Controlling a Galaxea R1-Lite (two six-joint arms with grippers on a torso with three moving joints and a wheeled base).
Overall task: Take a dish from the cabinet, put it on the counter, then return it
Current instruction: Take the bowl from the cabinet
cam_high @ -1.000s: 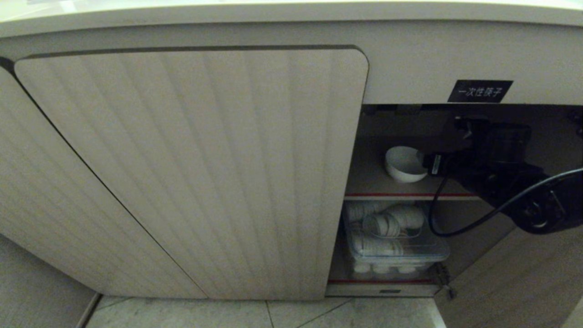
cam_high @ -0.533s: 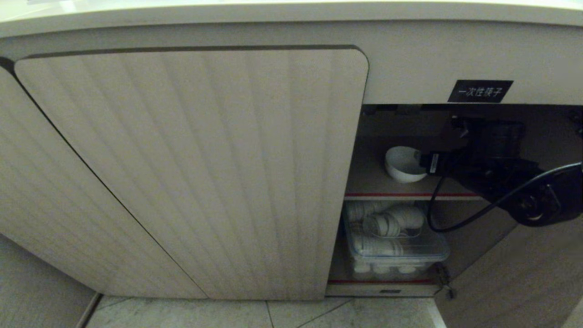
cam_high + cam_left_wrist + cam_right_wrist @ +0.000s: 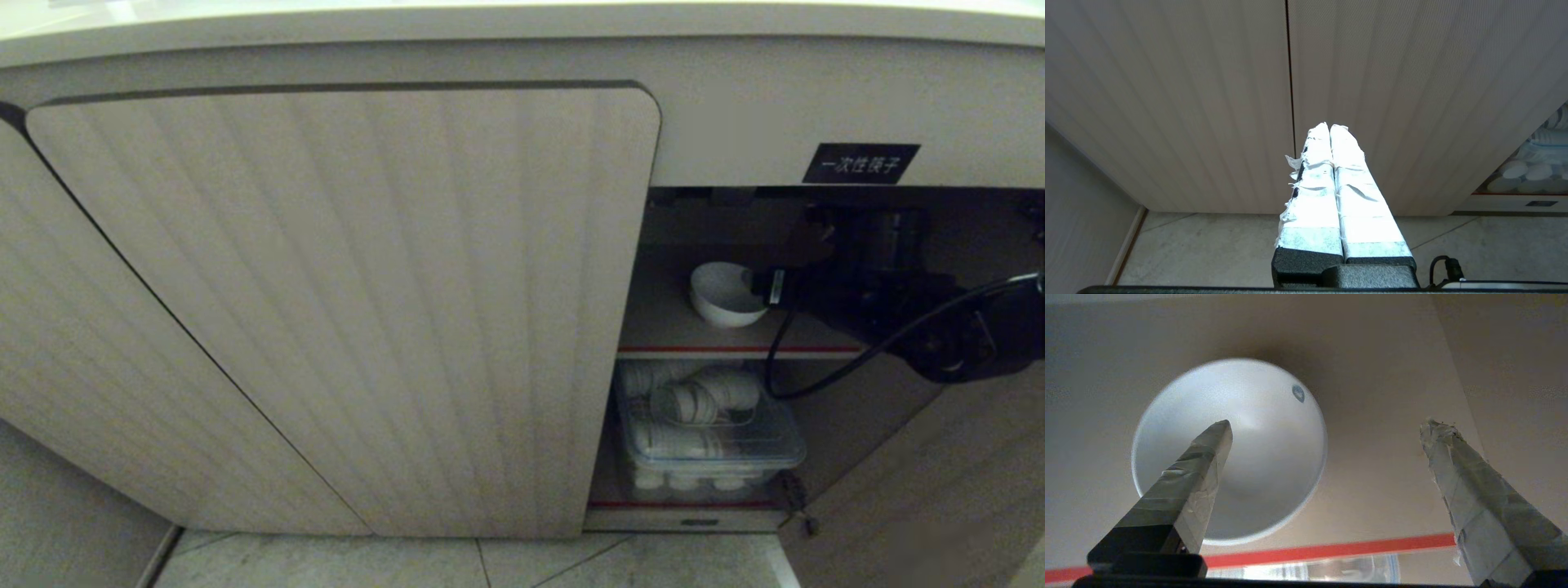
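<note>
The dish (image 3: pixel 722 294), a small white bowl, sits upright on the red-edged upper shelf (image 3: pixel 735 349) of the open cabinet (image 3: pixel 343 310). My right gripper (image 3: pixel 775 287) reaches into that compartment from the right, next to the bowl. In the right wrist view, the gripper (image 3: pixel 1327 424) is open wide. One taped finger (image 3: pixel 1208 457) hangs over the dish (image 3: pixel 1265 449), the other (image 3: pixel 1453 465) over bare shelf beside it; nothing is clamped. The left gripper (image 3: pixel 1329 125) is shut and empty, low before the closed ribbed doors. The counter (image 3: pixel 522 20) shows only as a rim along the top.
A clear plastic box (image 3: pixel 710 441) filled with white dishes stands on the lower shelf. The closed ribbed door edge (image 3: pixel 629 327) borders the opening on the left. A black label (image 3: pixel 860 163) sits above it. A black cable (image 3: pixel 784 384) loops under my right arm. Tiled floor (image 3: pixel 490 563) lies below.
My right arm's elbow has risen and drawn closer to the shelf opening, while the gripper stays beside the dish. The dish has not moved.
</note>
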